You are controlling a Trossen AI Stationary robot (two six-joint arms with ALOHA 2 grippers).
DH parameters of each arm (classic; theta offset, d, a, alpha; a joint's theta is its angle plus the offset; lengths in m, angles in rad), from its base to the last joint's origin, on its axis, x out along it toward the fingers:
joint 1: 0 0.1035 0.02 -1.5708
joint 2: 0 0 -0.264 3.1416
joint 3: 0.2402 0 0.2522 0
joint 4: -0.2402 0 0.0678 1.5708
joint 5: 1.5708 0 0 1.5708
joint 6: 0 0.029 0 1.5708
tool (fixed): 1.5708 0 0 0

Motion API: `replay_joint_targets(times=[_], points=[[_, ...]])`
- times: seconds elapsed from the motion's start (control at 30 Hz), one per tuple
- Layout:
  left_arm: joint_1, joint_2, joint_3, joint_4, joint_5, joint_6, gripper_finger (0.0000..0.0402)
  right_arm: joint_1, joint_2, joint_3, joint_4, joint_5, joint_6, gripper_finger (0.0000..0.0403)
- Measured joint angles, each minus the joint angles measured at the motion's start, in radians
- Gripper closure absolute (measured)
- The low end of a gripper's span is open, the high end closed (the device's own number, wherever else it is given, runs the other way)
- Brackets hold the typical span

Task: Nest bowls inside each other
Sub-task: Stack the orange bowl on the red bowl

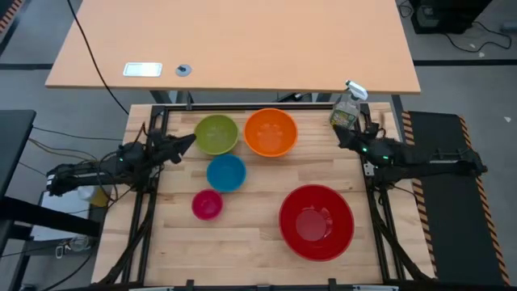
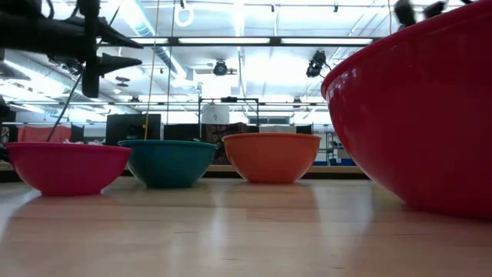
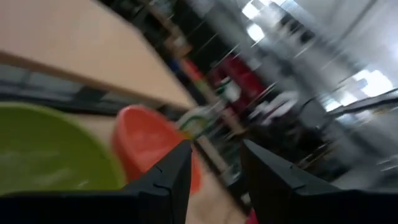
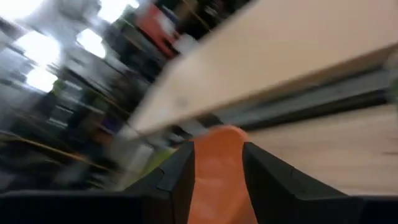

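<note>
Bowls all sit apart on my counter (image 1: 258,242): red (image 1: 316,221), orange (image 1: 270,132), green (image 1: 216,134), blue (image 1: 225,173), pink (image 1: 207,204). Nothing nested yet; left gripper (image 1: 190,142) and right gripper (image 1: 340,139) fingers apart, empty.

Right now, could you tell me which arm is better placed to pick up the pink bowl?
Probably the left. The left gripper, open and empty, sits beside the green bowl, on the same side as the pink bowl. The right gripper waits across the table, beyond the orange bowl.
</note>
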Motion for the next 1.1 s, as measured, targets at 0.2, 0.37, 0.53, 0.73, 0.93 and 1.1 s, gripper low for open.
replay_joint_targets(times=[0.2,0.37,0.53,0.73,0.93,1.1], points=[[0.068,0.122,0.186,-0.278,-0.029,-0.013,0.0260,-0.171,0.347,0.139,-0.044,-0.335,-0.067,0.0261],[0.112,0.249,0.244,-0.317,-0.048,-0.025,0.0260,-0.307,0.597,0.198,0.010,-0.602,-0.249,0.0245],[0.112,0.352,0.289,-0.325,-0.052,-0.063,0.0260,-0.410,0.710,0.241,0.073,-0.736,-0.347,0.0170],[0.112,0.434,0.300,-0.326,-0.079,-0.149,0.0260,-0.516,0.798,0.250,0.130,-0.787,-0.404,0.0072],[0.083,0.469,0.300,-0.322,-0.086,-0.208,0.0260,-0.538,0.878,0.251,0.254,-0.793,-0.492,0.0059],[0.062,0.475,0.300,-0.322,-0.087,-0.200,0.0260,-0.540,0.962,0.251,0.329,-0.780,-0.482,0.0073]])
